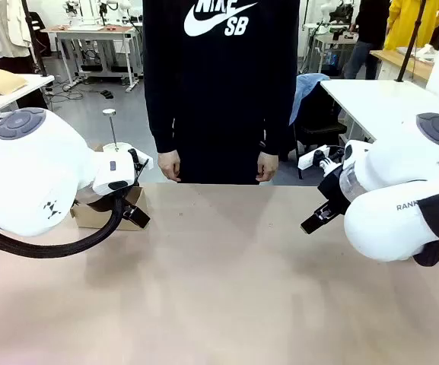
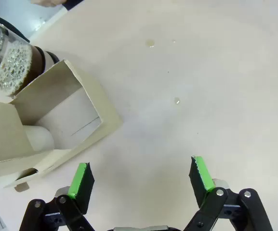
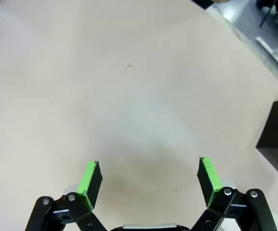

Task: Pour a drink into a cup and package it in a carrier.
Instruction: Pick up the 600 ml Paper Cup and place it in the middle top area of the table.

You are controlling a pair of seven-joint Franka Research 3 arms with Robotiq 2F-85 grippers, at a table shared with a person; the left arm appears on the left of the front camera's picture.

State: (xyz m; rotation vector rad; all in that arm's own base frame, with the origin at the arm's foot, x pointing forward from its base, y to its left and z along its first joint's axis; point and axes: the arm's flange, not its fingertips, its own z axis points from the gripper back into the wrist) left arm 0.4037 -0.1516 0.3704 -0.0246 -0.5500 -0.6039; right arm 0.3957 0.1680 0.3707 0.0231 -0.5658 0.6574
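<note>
bench: pale beige flat bench (image 1: pixel 219 296), bare across its middle; a few small specks (image 2: pixel 177 101) lie on it in the left wrist view.
left fingers: black left fingers with green pads (image 2: pixel 82 179) stand wide apart with nothing between them, over bare bench just beside the carrier.
right fingers: black right fingers with green pads (image 3: pixel 91 180) are likewise spread wide and hold nothing, over bare bench at the robot's right side.
carrier: small brown cardboard carrier (image 2: pixel 66 91) sits on the bench at the robot's left, partly hidden behind the left arm in the front view (image 1: pixel 96 216); one open compartment faces the left wrist camera.
white shape: a white rounded surface (image 2: pixel 40 137) shows at the carrier's lower opening; i cannot tell whether it is the cup.
drink: dark brown liquid (image 2: pixel 34 60) shows through a clear glass carafe with metal trim (image 2: pixel 6 57), which stands right against the carrier's far side.
rod: a thin metal rod with a round knob (image 1: pixel 110 129) rises above the left arm in the front view.
black box: a dark box (image 3: pixel 276 137) stands at the right edge of the right wrist view.
person: stands at the far side in a black sweatshirt with white print (image 1: pixel 221 68), both hands (image 1: pixel 170 164) (image 1: pixel 265 166) hanging by the bench edge, apart from everything on it.
</note>
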